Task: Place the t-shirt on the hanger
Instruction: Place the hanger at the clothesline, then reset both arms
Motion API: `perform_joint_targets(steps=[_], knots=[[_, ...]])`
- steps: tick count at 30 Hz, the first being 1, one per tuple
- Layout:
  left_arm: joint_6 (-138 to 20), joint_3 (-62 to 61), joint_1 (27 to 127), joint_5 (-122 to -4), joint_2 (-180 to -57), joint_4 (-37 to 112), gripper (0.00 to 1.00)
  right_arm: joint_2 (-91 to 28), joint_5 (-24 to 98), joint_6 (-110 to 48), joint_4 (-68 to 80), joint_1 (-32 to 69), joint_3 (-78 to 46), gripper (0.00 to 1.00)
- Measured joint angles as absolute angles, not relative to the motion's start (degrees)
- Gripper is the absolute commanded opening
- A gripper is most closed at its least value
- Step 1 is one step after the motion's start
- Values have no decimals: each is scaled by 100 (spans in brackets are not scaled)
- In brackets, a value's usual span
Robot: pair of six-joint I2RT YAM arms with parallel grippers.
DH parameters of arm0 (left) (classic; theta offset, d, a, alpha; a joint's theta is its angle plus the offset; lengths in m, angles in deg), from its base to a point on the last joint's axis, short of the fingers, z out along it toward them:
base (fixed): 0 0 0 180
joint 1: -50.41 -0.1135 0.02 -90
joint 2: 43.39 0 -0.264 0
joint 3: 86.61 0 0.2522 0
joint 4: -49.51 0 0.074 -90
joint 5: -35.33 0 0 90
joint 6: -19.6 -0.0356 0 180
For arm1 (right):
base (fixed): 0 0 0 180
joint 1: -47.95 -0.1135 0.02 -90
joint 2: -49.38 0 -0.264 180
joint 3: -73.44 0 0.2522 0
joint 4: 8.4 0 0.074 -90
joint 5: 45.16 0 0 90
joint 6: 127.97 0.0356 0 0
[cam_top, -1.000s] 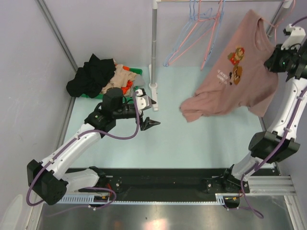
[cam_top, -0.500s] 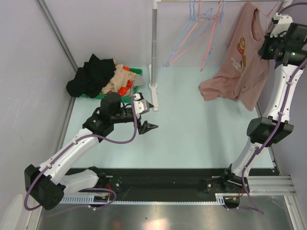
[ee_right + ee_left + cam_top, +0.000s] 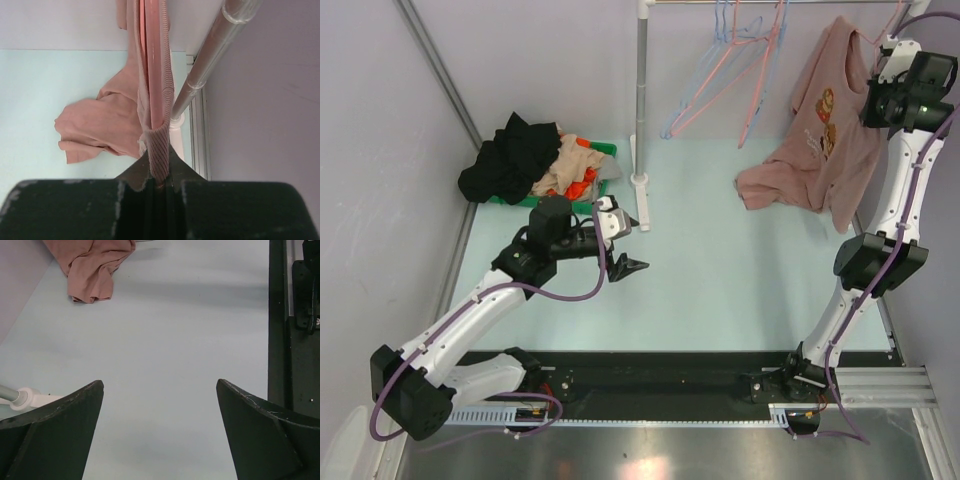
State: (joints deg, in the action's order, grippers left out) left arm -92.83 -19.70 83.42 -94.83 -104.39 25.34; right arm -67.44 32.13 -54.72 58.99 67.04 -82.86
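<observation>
Upper right, the right end effector [image 3: 883, 68] clamps the limp t-shirt's [image 3: 830, 130] ribbed collar, probably its firmest hold. Left end effector [image 3: 160, 430] gapes, empty.

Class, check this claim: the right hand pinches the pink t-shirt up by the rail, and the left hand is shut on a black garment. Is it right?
No. The left hand is open and holds nothing: the left wrist view shows its fingers spread above the table. The right hand does pinch the t-shirt up by the rail.
</observation>
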Motion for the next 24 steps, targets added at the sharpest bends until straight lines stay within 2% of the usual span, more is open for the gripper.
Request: perform_joint_targets(steps=[3,5,6,8,12,24], knots=[[-9231,-1970,8342,-9404,-10439,2532,100,-6744,3217,-5472,5892,6702,-8286,41],[-9135,-1970,8329,-9374,-10439,2527,100,-6744,3213,-5494,5853,6704,-8281,52],[-9074,-1973,8318,-9363,-10439,2527,100,-6733,3210,-5505,5820,6708,-8257,61],[-8914,-1988,8283,-9334,-10430,2534,100,-6632,3193,-5500,5750,6719,-8098,69],[-8626,-2056,8146,-9271,-10377,2534,100,-6280,3127,-5450,5730,6748,-7696,99],[-7500,-1988,6869,-9153,-10036,2328,100,-4163,2574,-5314,5732,6973,-6640,100]])
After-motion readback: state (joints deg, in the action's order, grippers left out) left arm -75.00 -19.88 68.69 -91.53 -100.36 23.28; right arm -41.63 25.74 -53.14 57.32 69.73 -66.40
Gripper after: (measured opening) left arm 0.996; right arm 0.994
